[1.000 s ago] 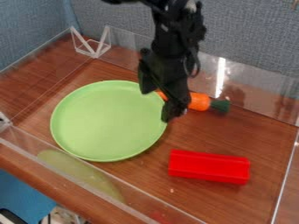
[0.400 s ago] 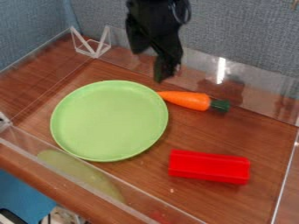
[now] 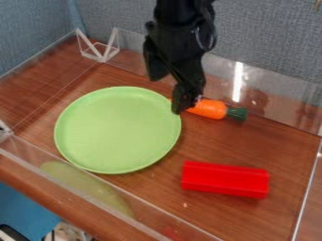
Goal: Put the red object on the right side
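The red object point(image 3: 225, 179), a long red block, lies flat on the wooden table near the front right. My black gripper point(image 3: 171, 87) hangs well behind it, above the plate's right rim and the carrot's tip. Its fingers point down and stand open with nothing between them. One fingertip point(image 3: 185, 100) covers the left end of the orange carrot point(image 3: 209, 110).
A round green plate point(image 3: 101, 132) fills the left middle of the table. The carrot with its green top lies just right of the plate. Clear acrylic walls point(image 3: 270, 85) ring the table. A white wire stand point(image 3: 98, 44) sits at the back left.
The gripper lifted from low over the carrot's left end, swung back, then came partway down again. It now hangs higher than a second ago. Carrot and red block stayed put.
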Controlling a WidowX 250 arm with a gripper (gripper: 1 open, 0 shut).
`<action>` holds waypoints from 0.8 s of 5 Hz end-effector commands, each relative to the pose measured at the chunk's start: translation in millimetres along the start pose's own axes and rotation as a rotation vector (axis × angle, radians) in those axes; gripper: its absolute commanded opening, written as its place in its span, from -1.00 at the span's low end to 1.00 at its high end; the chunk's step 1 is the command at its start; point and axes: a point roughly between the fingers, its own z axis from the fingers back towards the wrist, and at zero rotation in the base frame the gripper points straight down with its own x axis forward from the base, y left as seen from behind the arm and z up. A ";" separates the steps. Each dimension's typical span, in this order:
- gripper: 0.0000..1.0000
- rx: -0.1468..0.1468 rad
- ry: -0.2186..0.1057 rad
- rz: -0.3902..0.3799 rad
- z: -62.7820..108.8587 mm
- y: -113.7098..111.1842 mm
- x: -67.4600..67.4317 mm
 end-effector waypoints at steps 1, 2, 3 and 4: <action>1.00 0.028 -0.032 0.007 1.8 12.3 1.8; 1.00 0.033 -0.024 0.008 -11.1 23.5 -0.1; 1.00 0.041 -0.043 -0.017 -4.8 36.6 -6.1; 1.00 0.041 -0.077 -0.043 2.3 41.2 -6.8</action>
